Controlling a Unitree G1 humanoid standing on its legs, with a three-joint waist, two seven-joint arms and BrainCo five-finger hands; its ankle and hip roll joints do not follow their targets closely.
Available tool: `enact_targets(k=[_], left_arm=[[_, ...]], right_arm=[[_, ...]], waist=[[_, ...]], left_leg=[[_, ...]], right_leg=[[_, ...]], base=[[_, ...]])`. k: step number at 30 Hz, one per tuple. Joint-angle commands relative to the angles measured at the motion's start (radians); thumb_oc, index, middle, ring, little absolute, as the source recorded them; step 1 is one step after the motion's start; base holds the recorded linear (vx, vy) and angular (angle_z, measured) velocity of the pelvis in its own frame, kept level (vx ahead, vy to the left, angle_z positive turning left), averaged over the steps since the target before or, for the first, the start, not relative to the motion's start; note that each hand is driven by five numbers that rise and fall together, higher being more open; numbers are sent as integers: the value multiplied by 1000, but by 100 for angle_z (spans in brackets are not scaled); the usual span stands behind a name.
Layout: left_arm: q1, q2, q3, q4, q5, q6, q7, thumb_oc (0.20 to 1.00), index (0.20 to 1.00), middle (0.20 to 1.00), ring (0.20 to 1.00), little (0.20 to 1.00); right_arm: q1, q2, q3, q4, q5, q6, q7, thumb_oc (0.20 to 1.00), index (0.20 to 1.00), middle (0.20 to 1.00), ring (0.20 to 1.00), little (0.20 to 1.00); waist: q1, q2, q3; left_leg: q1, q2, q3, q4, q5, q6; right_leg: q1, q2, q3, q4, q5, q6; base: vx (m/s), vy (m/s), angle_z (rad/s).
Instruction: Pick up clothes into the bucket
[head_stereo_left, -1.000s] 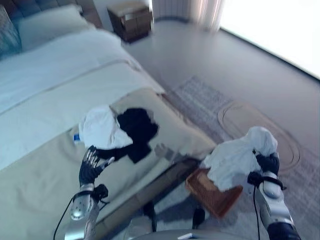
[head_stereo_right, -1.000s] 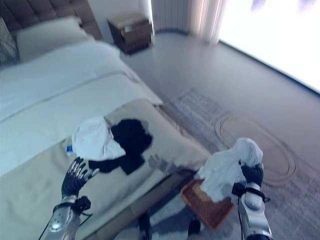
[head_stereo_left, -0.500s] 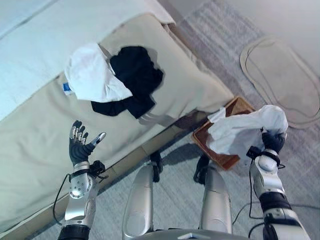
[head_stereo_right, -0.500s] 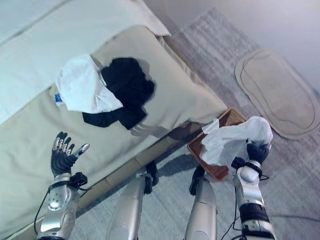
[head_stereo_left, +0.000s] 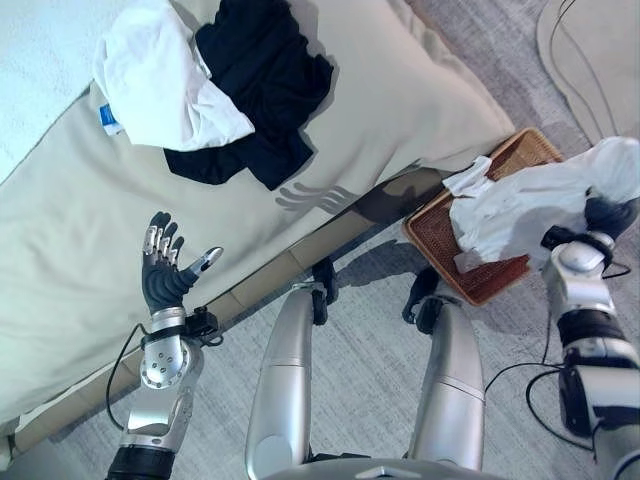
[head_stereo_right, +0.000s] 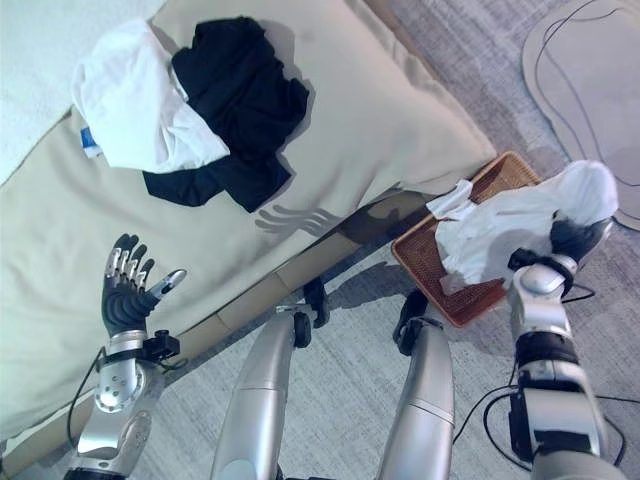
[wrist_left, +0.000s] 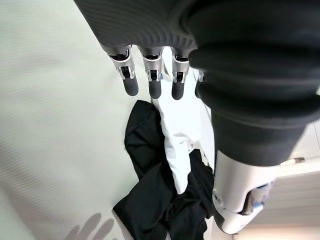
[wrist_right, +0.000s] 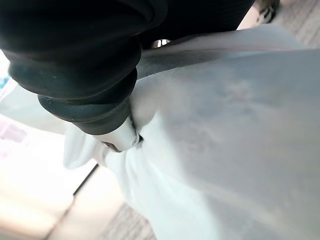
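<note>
1. The right hand (head_stereo_left: 608, 215) is clamped on a white cloth (head_stereo_left: 520, 205) that hangs over the brown woven basket (head_stereo_left: 440, 240) on the floor at the right, beside the bed (head_stereo_left: 400, 110).
2. Risk: the cloth spreads wider than the basket. If it is let go here, part of it could drape over the rim or slide onto the grey rug (head_stereo_left: 350, 370).
3. Risk: loose folds may snag on the fingers at release, so that the cloth trails back out with the hand.
4. The basket shows nothing inside apart from the lower folds of the cloth, which cover much of it; whether they touch its floor I cannot tell.
5. 2 more garments lie together on the bed, far left: a white one (head_stereo_left: 150, 85) and a black one (head_stereo_left: 255, 85).
6. The left hand (head_stereo_left: 165, 275) is raised with fingers apart, holding nothing, just over the near edge of the bed.
</note>
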Motion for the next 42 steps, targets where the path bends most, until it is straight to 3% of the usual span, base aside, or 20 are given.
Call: enact_targets(k=[1, 9, 18, 23, 24, 25, 33, 39, 41, 42], left_arm=[[5, 7, 0, -81, 32, -72, 43, 1000, 1000, 1000, 1000, 1000], [-30, 18, -27, -119, 54, -78, 72, 1000, 1000, 1000, 1000, 1000], [-61, 27, -28, -124, 58, -75, 76, 1000, 1000, 1000, 1000, 1000], [-72, 26, -23, -118, 55, -68, 74, 1000, 1000, 1000, 1000, 1000], [-72, 26, -23, -119, 55, -68, 74, 1000, 1000, 1000, 1000, 1000], [-76, 25, -22, -120, 56, -64, 73, 1000, 1000, 1000, 1000, 1000], [-97, 19, -17, -120, 57, -54, 77, 1000, 1000, 1000, 1000, 1000], [-125, 11, -12, -72, 45, -58, 73, 1000, 1000, 1000, 1000, 1000], [-133, 9, -9, -46, 44, -60, 73, 1000, 1000, 1000, 1000, 1000], [-146, 0, -6, -12, 48, -56, 74, 1000, 1000, 1000, 1000, 1000]], right_arm=[[-33, -66, 82, 38, -3, -5, -15, 200, 200, 200, 200, 200], [-138, -55, 230, 234, -59, 43, 52, 200, 200, 200, 200, 200], [-146, -39, 271, 369, -74, 92, 143, 200, 200, 200, 200, 200], [-161, -36, 252, 425, -57, 108, 144, 200, 200, 200, 200, 200], [-161, -36, 252, 425, -57, 108, 144, 373, 373, 373, 373, 373], [-169, -40, 245, 437, -55, 115, 139, 1000, 1000, 1000, 1000, 1000], [-178, -19, 214, 433, -17, 113, 109, 1000, 1000, 1000, 1000, 1000], [-136, 21, 173, 351, 34, 70, 84, 1000, 1000, 1000, 1000, 1000], [-109, 42, 139, 289, 67, 37, 56, 1000, 1000, 1000, 1000, 1000], [-56, 78, 91, 182, 120, -17, 43, 1000, 1000, 1000, 1000, 1000]], waist=[[-1, 23, -43], [6, 33, -32], [18, 35, -35], [24, 34, -46], [25, 34, -46], [26, 33, -49], [21, 28, -60], [6, 14, -74], [-3, 11, -74], [-17, 5, -77]], left_leg=[[-10, 0, -26, 64, -90, 0], [-70, -12, -32, 111, -98, 4], [-94, -25, -40, 127, -99, 6], [-98, -27, -43, 124, -98, 8], [-98, -27, -43, 124, -98, 8], [-94, -27, -42, 120, -97, 8], [-45, -21, -39, 57, -81, 7], [74, -21, -37, -103, -28, 0], [133, -20, -42, -173, -1, -5], [190, -20, -46, -239, 23, -12]], right_leg=[[20, -11, 62, -36, 43, 58], [-39, -15, 73, 14, 25, 44], [-63, -19, 74, 39, 11, 39], [-69, -17, 77, 39, 10, 39], [-69, -17, 77, 38, 10, 39], [-68, -17, 77, 35, 12, 40], [-24, -12, 62, -15, 27, 50], [87, 0, 31, -150, 82, 71], [153, 6, 14, -224, 109, 79], [213, 12, 3, -289, 134, 88]], base=[[0, 0, 0], [5, -10, 2], [4, -16, 5], [0, 0, 0], [0, 0, 0], [0, 0, 0], [0, 0, 0], [-22, -7, -4], [-28, -26, -1], [0, 0, 0]])
